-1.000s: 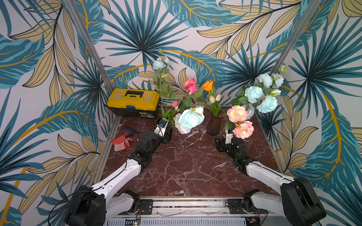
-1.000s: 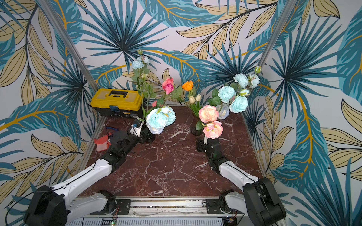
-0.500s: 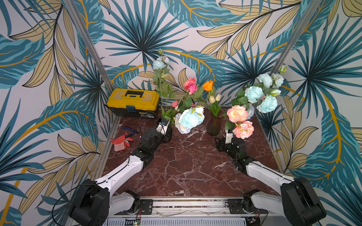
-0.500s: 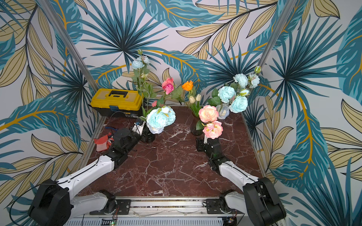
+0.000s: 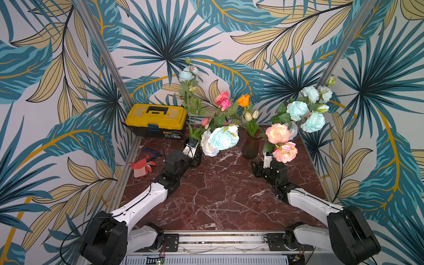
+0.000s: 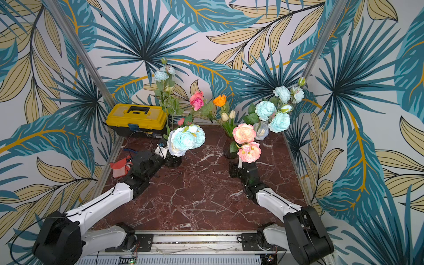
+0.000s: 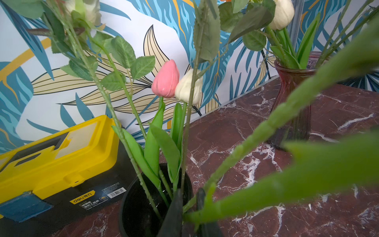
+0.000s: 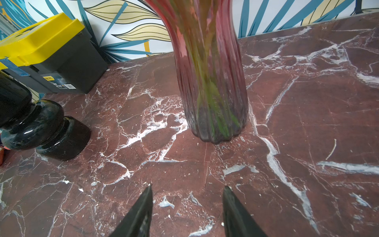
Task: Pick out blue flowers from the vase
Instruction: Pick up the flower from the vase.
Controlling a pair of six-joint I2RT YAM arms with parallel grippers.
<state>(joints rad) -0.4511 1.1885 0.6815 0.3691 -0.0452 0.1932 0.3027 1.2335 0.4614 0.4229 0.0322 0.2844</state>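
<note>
Blue ruffled flowers (image 5: 221, 138) are seen in the shiny black vase (image 7: 133, 205); none is laid on the red marble table (image 5: 218, 195) yet. One green stem (image 7: 256, 139) is pinched by the left jaws. Right jaws are held apart, empty.

Yellow "deli 得力" brand tag (image 7: 82, 199) and barcode sticker (image 7: 117, 192) on the toolbox (image 7: 51, 156) front.

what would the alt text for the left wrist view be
The left gripper pinches a green stem at the rim of a black vase holding a pink tulip bud and a cream tulip bud. A yellow toolbox and a red glass vase stand nearby on the marble table.
</note>
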